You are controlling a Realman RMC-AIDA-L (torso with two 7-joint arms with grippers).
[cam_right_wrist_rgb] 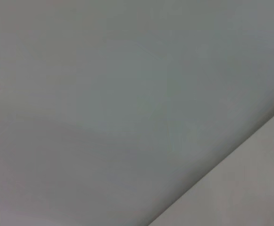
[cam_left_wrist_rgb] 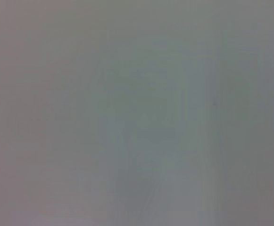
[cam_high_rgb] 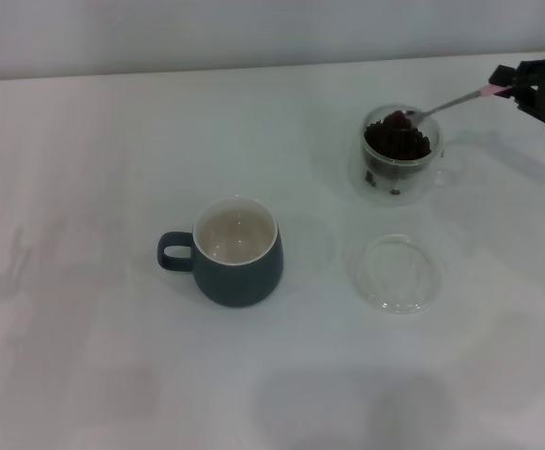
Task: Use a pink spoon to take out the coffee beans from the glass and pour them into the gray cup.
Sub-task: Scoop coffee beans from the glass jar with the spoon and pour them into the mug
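In the head view the glass [cam_high_rgb: 399, 159] stands at the far right of the white table, holding a heap of coffee beans [cam_high_rgb: 397, 141]. My right gripper [cam_high_rgb: 516, 89] at the right edge is shut on the pink spoon [cam_high_rgb: 450, 101], whose metal bowl rests at the top of the bean heap with a few beans on it. The gray cup [cam_high_rgb: 234, 251] stands in the middle, handle to the left, its cream inside bare. The left gripper is out of view. The left wrist view shows only a blank pale surface, the right one the wall meeting the table's edge.
A flat clear glass dish [cam_high_rgb: 396, 273] lies in front of the glass, to the right of the gray cup. The table's far edge meets a pale wall at the back.
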